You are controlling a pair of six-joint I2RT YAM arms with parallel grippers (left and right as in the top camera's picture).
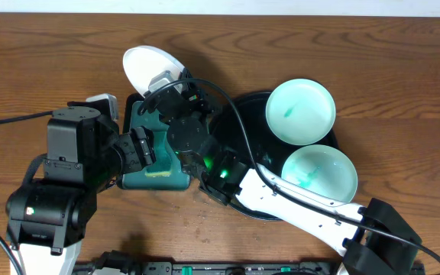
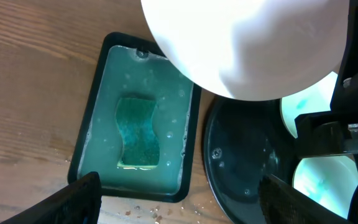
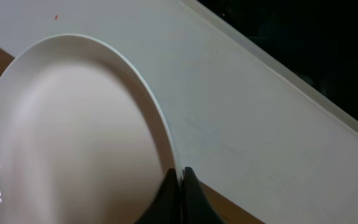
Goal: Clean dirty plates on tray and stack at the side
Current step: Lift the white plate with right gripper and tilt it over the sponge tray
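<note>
My right gripper [image 1: 176,82] is shut on the rim of one white plate [image 1: 147,67] and holds it tilted above the table, left of the round black tray [image 1: 243,103]. In the right wrist view the fingers [image 3: 180,177] pinch the plate's edge [image 3: 67,137]. The plate's underside fills the top of the left wrist view [image 2: 247,43]. Two teal-smeared plates [image 1: 300,111] [image 1: 319,174] lie on the tray. My left gripper [image 2: 179,199] is open and empty above the rectangular tray's left side, and in the overhead view it [image 1: 147,147] sits left of the right arm.
A rectangular black tray [image 2: 98,81] holds teal liquid and a green sponge [image 2: 135,130], just left of the round tray [image 2: 241,162]. Small crumbs or droplets lie on the wood in front of it [image 2: 148,211]. The right arm crosses over the round tray.
</note>
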